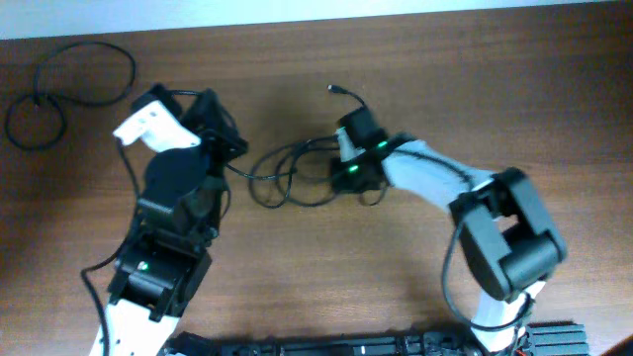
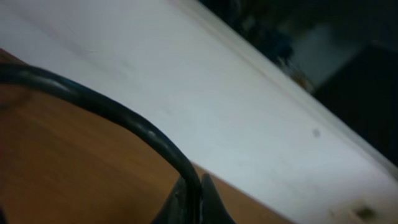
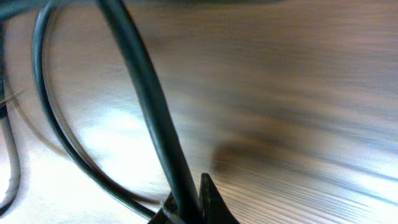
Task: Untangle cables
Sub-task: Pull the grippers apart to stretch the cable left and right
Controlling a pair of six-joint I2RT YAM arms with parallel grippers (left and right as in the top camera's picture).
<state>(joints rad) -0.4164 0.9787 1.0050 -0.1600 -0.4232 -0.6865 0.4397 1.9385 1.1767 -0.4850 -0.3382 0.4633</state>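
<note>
Closest in, the left gripper [image 2: 194, 202] has its fingertips pinched narrow on a black cord [image 2: 118, 112], which arcs up and away to the left over the brown worktop [image 2: 56, 168]. The right gripper [image 3: 189, 208] is likewise clamped on a strand [image 3: 148, 99] rising out of its tips, with a thinner loop [image 3: 50, 118] curving beside it (the surface is blurred there, so finer detail is lost).

From above, the two grippers sit on either side of the cables [image 1: 287, 176], a loose knot of overlapping loops near the middle of the worktop. The left one's cord runs into the knot's left side, and the right one is at its right edge. Just beyond the right gripper a plug tip [image 1: 334, 90] pokes free. Farthest off, in the far left corner, a separate loop [image 1: 38, 99] lies well apart from the knot.

The step in hand looks like drawing the two held lengths apart to open the knot. It is best done slowly, pulling outward and low along the worktop while watching whether the loops slide or cinch. If they tighten, ease off and regrip nearer the crossing. The free plug end probably needs threading back through a loop, not dragging.
</note>
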